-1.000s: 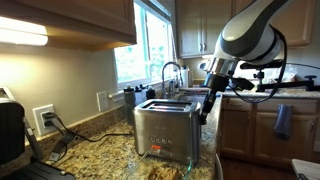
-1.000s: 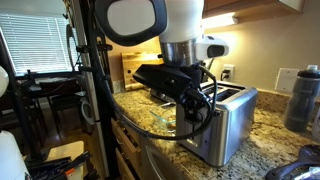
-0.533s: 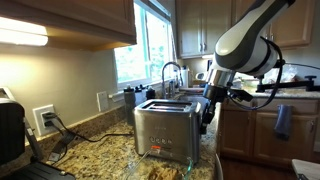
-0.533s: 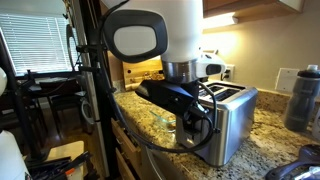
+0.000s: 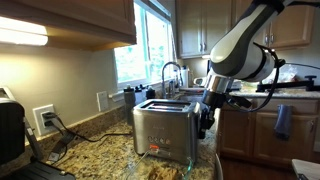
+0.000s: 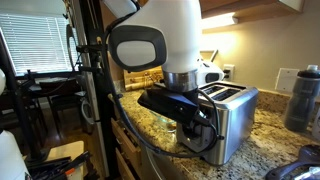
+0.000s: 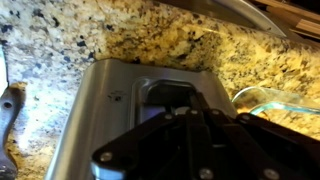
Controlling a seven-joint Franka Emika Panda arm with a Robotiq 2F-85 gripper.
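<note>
Tool (image 5: 204,127) lower, closed, beside toaster (image 5: 162,131)

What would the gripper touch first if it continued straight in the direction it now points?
Most likely the toaster: in the wrist view the shut gripper points at the dark lever slot on the toaster's end face. Depth is unclear, so it may already be touching there.

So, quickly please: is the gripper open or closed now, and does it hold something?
Gripper: closed, nothing seen held, right beside the toaster.
</note>
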